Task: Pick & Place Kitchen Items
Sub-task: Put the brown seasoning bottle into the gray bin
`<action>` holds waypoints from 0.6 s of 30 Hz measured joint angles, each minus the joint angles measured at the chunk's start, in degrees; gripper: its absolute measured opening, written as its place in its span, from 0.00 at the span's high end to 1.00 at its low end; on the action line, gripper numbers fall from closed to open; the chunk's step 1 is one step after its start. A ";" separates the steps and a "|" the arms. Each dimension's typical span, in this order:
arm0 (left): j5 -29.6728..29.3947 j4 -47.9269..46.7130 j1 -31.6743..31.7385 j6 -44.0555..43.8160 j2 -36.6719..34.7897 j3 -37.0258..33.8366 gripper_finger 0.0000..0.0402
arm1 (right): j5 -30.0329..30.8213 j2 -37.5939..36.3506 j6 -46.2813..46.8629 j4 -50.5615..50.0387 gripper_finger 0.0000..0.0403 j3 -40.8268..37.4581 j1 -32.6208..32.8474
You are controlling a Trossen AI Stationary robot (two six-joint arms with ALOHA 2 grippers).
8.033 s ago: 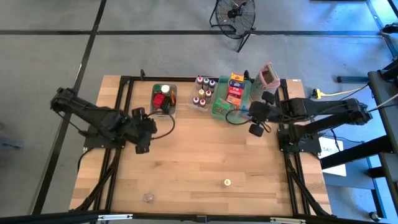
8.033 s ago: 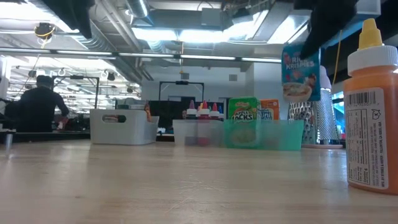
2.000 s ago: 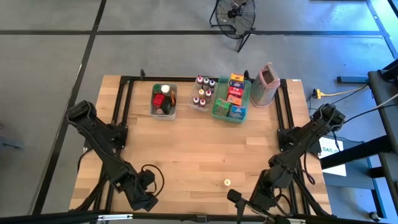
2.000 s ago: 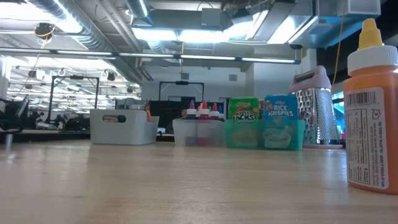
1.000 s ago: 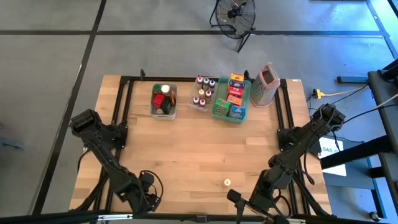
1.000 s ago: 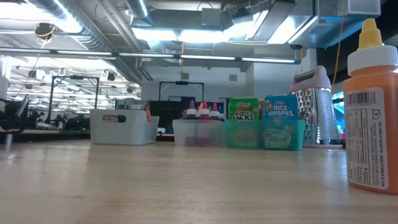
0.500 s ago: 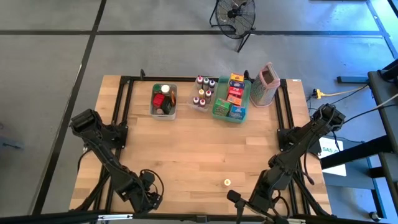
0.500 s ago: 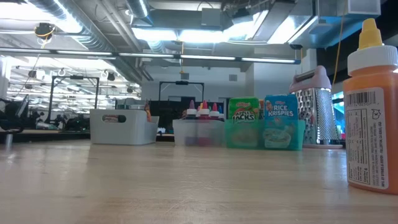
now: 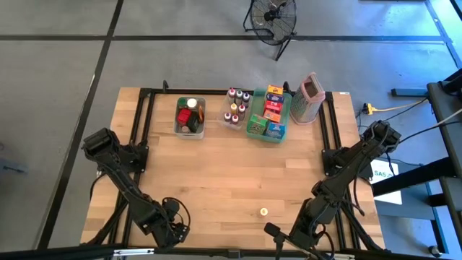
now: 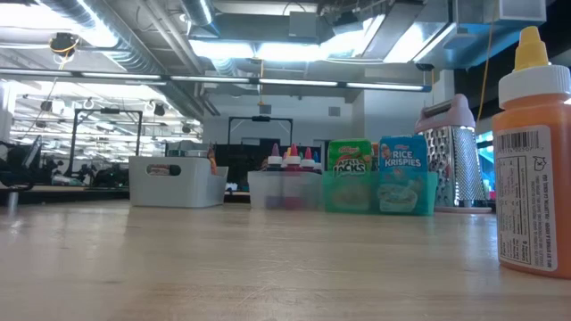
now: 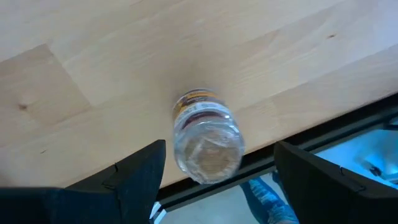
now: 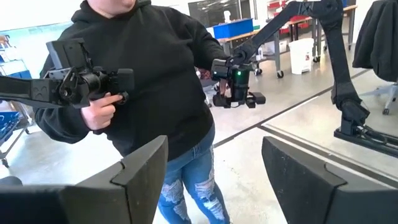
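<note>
A small clear bottle with a yellow-banded label (image 11: 208, 135) stands upside down on the wooden table, close to the near edge at the left corner. My left gripper (image 11: 219, 148) hangs over it pointing down, open, one finger on either side and neither touching it. In the high view my left gripper (image 9: 173, 231) hides the bottle. A small orange bottle with a white-and-yellow cap (image 10: 535, 152) stands near the near edge, seen as a small round cap (image 9: 263, 211) from above. My right gripper (image 12: 214, 146) is open and empty, level, pointing out past the table's near edge (image 9: 276, 237).
Along the far edge stand a white bin of jars (image 9: 190, 115), a clear bin of small bottles (image 9: 236, 107), a green tray of food boxes (image 9: 270, 113) and a box grater (image 9: 309, 97). A person in a black hoodie (image 12: 149, 81) stands beyond the near edge.
</note>
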 joint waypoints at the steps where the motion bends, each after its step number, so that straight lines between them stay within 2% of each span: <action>1: 0.58 0.01 -0.07 -0.22 0.40 0.00 0.27 | -0.01 0.00 0.00 -0.17 0.35 -0.01 0.01; 5: 1.95 1.94 -0.35 -0.58 2.05 0.00 0.27 | -0.02 0.00 0.00 -0.65 0.35 0.00 0.01; 18: 0.01 2.71 -0.39 -0.58 3.05 0.00 0.27 | 0.02 0.00 -0.15 -0.63 0.35 0.00 0.28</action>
